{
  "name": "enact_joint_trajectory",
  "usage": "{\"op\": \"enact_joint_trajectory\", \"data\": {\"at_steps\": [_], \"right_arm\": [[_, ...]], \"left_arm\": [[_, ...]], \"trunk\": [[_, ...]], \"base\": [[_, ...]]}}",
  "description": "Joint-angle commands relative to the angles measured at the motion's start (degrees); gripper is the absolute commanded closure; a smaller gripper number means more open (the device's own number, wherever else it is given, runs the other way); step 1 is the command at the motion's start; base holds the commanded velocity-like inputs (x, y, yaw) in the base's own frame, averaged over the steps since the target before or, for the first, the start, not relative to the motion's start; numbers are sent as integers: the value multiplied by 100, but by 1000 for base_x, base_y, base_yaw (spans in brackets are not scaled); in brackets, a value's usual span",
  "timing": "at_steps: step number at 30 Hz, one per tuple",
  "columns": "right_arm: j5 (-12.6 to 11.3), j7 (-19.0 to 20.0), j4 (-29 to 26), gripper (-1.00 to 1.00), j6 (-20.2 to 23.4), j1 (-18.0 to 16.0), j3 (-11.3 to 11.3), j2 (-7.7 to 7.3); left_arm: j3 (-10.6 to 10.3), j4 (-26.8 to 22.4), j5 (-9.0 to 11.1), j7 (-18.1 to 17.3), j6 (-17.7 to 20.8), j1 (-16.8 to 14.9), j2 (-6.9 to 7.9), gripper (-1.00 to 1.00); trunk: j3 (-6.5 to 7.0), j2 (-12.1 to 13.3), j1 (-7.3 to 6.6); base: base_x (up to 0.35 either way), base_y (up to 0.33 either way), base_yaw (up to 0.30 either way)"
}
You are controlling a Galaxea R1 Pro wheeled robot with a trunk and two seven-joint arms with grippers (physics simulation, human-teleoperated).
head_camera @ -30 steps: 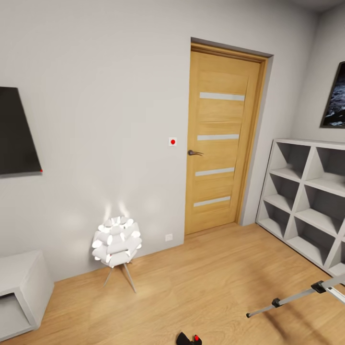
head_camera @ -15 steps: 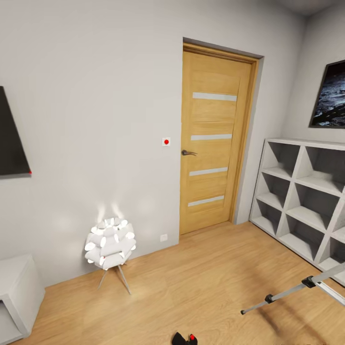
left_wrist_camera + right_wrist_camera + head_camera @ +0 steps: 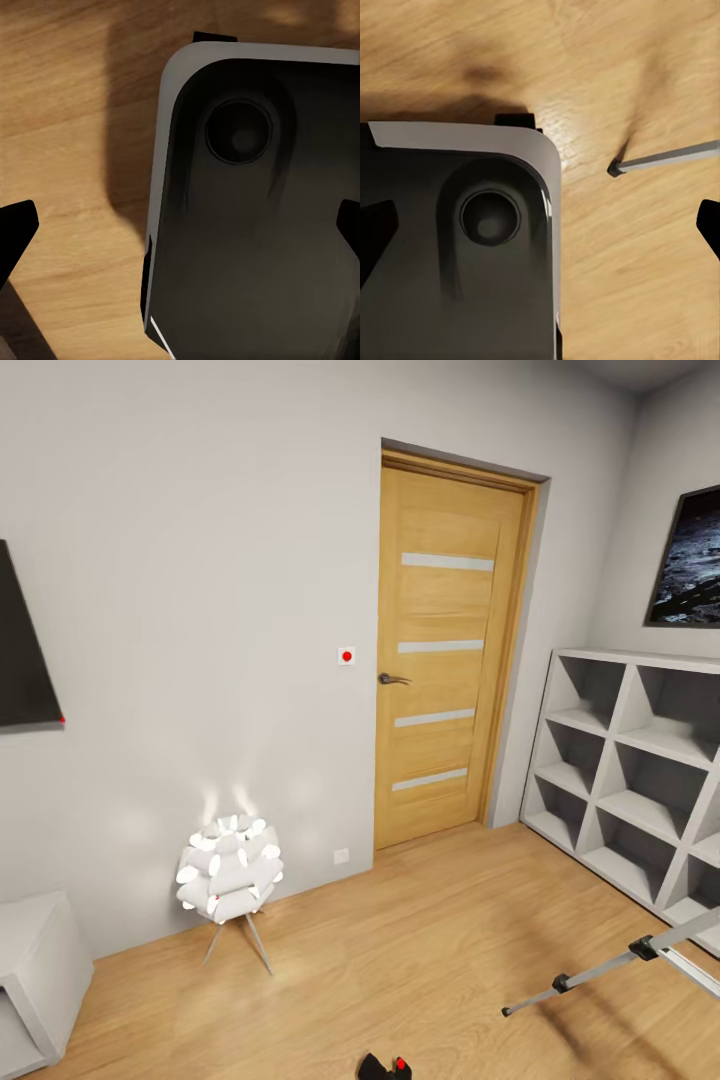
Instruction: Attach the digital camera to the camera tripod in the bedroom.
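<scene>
**Closing in on the camera lying on the bedroom floor**

Facing a corner of the bedroom, the robot is looking at the oak door (image 3: 448, 650), with the grey cube shelving (image 3: 640, 780) along the wall on the right and a lit white floor lamp (image 3: 228, 868) on the left. The digital camera (image 3: 385, 1068) is lying on the wooden floor (image 3: 420, 950) at the very bottom edge of the head view, its red button just showing; it is mostly cut off, so its orientation is hard to judge. One silver leg of the camera tripod (image 3: 590, 980) is reaching in from the lower right, its foot on the planks; the head and handle are out of frame.

Both wrist cameras are pointing down past the robot's own base at the floor. The left end effector (image 3: 180, 225) is showing dark fingertips wide apart with nothing between them, and the right end effector (image 3: 540, 225) is likewise spread and empty. The right wrist view is also catching the tip of a tripod leg nearby.

The step in hand appears to be approaching the camera. Doing it well probably means tilting the head down to bring the whole camera body into view, stopping short of it so the base is not nudging it, and avoiding the tripod leg on the right.
</scene>
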Motion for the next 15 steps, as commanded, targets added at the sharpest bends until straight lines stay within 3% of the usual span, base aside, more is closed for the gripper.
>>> {"op": "enact_joint_trajectory", "data": {"at_steps": [1,4,7,10,15], "right_arm": [[6,1,1,-100,-15,-2,-2,-1],[39,-14,2,-100,-3,-2,57,-1],[40,20,101,-100,41,98,47,-99],[42,23,140,-100,36,196,49,-195],[66,1,109,-100,22,359,80,-356]], "left_arm": [[36,-11,5,-1,4,3,-1,-100],[35,-11,4,-2,4,3,-1,-100],[43,87,-4,-14,7,102,97,-100],[43,113,-4,-15,7,201,98,-100],[49,9,3,6,4,365,-15,-100]], "trunk": [[-5,-2,0],[-5,-2,0],[-5,-2,0],[-5,-2,0],[-5,-2,0]], "base": [[0,0,0],[0,0,0],[0,0,0],[0,0,0],[0,0,0]]}}
